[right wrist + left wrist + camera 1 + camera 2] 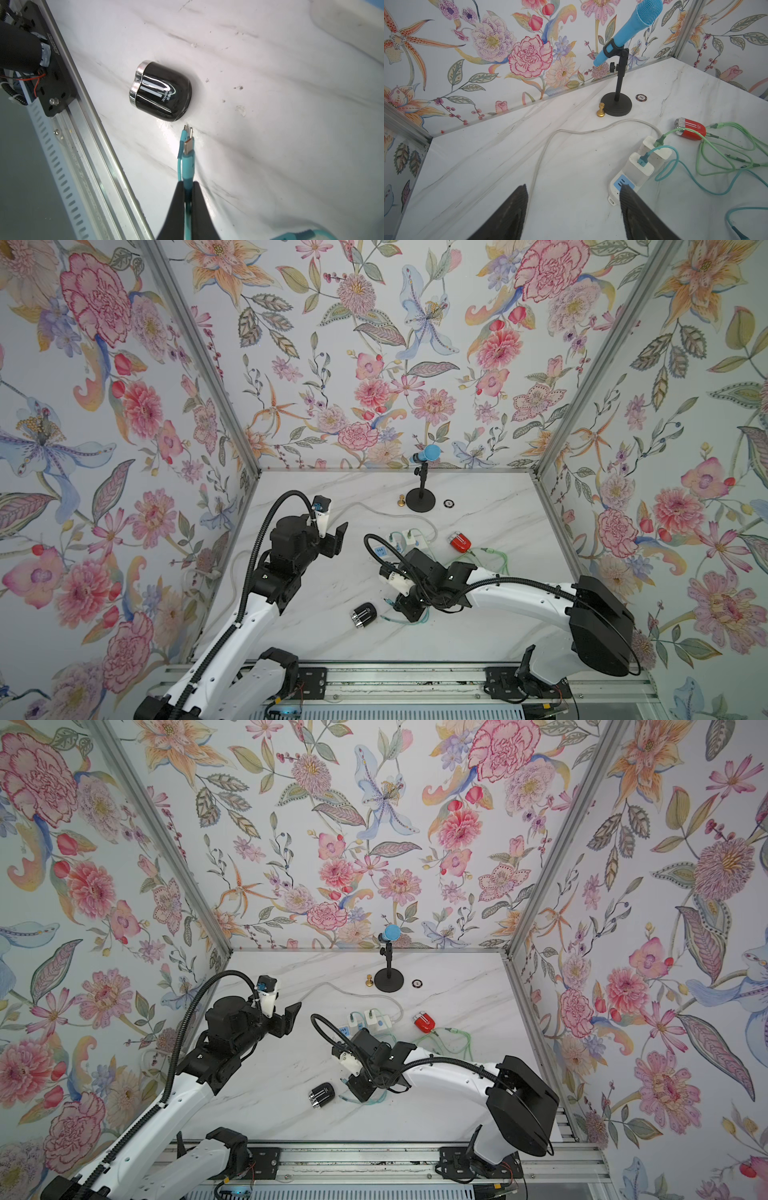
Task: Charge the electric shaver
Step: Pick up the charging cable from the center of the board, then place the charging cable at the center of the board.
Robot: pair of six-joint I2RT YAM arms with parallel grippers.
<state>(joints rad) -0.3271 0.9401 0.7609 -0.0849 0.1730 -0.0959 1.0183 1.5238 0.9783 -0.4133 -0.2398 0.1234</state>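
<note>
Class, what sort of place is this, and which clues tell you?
Probably a staged robot test booth, not a real room: floral wallpaper panels held in aluminium posts, a marble-look tabletop, and two robot arms mounted on a rail.

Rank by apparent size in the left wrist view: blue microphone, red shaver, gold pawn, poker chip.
1. blue microphone
2. red shaver
3. gold pawn and poker chip: both small, too alike to rank.
</note>
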